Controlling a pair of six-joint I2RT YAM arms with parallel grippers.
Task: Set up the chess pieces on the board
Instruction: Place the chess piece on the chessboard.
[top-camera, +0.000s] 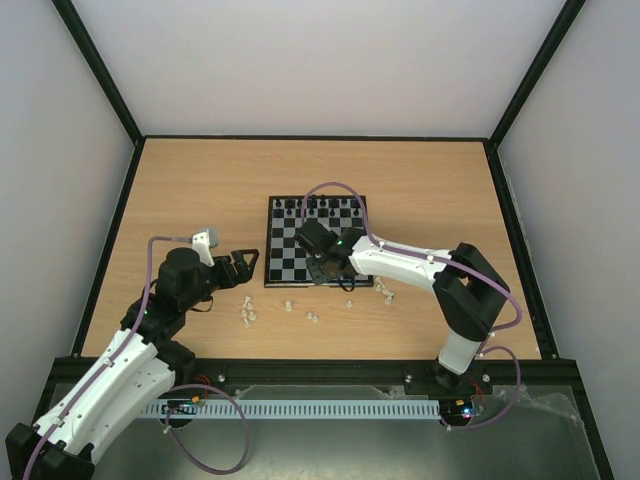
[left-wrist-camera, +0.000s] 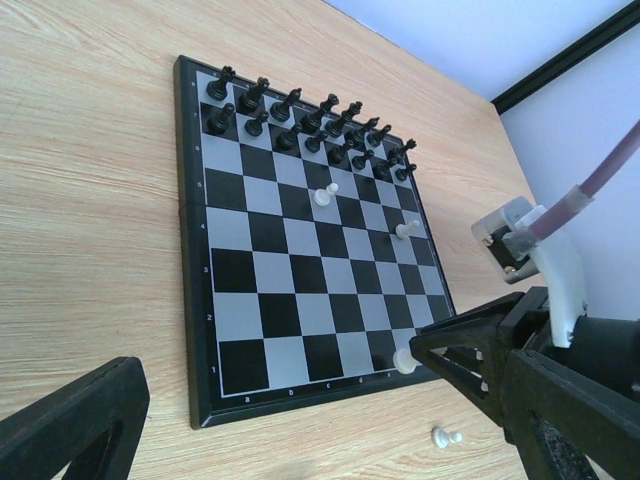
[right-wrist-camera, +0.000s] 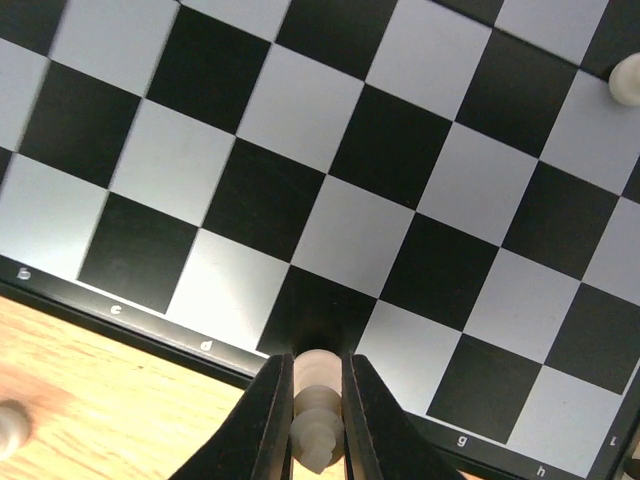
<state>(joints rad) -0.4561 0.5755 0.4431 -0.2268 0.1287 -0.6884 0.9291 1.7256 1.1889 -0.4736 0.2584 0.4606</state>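
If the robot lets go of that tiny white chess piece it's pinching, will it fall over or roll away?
Probably tippy: the white piece in the right gripper looks slim, held just above the board. It likely rolls once down; a loose piece on the table lies on its side. It looks like stiff, smooth plastic, so maybe slippery.

My left pincer (left-wrist-camera: 278, 372) hangs spread wide to the left of the board (left-wrist-camera: 186, 250), which lies flat on the wooden tabletop (left-wrist-camera: 90, 200). Black pieces (left-wrist-camera: 300, 125) fill its two far rows. Two white pieces (left-wrist-camera: 322, 193) stand on it: one just below the black rows, one near the right edge; a third is held over the near row in my right gripper (left-wrist-camera: 480, 350). A fourth piece (left-wrist-camera: 445, 436) lies on the tabletop past the near edge.
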